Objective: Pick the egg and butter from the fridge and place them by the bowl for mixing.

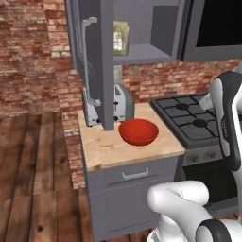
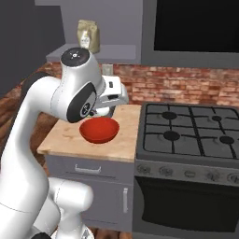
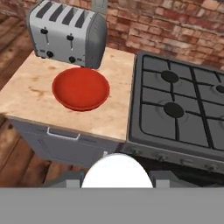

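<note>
A: Where's your egg?

B: Held between half-closed jaws, in the air in front of the counter, well short of the bowl.

A: Remaining?

B: You set it on the surface; butter follows.

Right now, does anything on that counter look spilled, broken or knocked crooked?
Nothing stands out. The red bowl sits upright on the wooden counter in front of the toaster, with no spills around it. The stove looks tidy too. A white egg shows at the gripper.
</note>
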